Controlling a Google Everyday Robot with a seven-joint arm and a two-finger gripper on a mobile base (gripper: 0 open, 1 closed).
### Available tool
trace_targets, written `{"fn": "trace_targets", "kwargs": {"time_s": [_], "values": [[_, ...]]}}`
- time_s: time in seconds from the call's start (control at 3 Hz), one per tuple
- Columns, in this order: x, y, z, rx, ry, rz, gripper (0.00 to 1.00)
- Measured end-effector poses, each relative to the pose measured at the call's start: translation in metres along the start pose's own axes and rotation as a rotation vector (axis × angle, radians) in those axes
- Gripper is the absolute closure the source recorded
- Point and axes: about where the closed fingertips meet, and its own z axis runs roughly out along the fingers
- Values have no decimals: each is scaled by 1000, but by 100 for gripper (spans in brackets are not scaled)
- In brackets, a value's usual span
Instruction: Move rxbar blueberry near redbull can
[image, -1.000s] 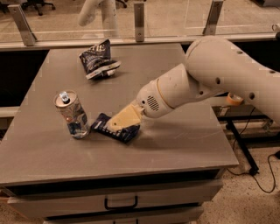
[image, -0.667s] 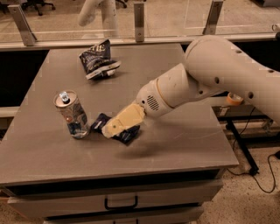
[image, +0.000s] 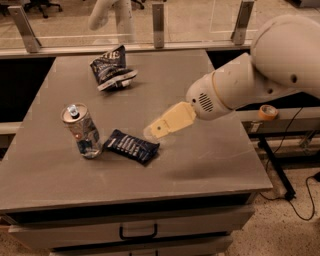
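Now the bar (image: 131, 146) lies flat on the table (image: 210, 165), toward the near left part, with nothing holding it. Its left end sits just beside the base of the can (image: 82, 131), which stands upright to its left; whether the two touch cannot be told. The tool (image: 156, 131) hangs to the right of the bar and a little farther back, near its right end but apart from it, tip pointing down and left toward the bar. It grips nothing, and whether it is spread or pressed together cannot be told. The white arm (image: 250, 80) reaches in from the right. A chip bag (image: 111, 69) lies crumpled at the far side of the table, well apart from the bar.
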Motion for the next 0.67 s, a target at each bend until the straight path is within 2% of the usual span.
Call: {"fn": "trace_targets", "kwargs": {"time_s": [0.33,0.67], "values": [[-7,-34,-63,220,-27,4,0],[-7,-34,-62,219,-26,2,0]]}}
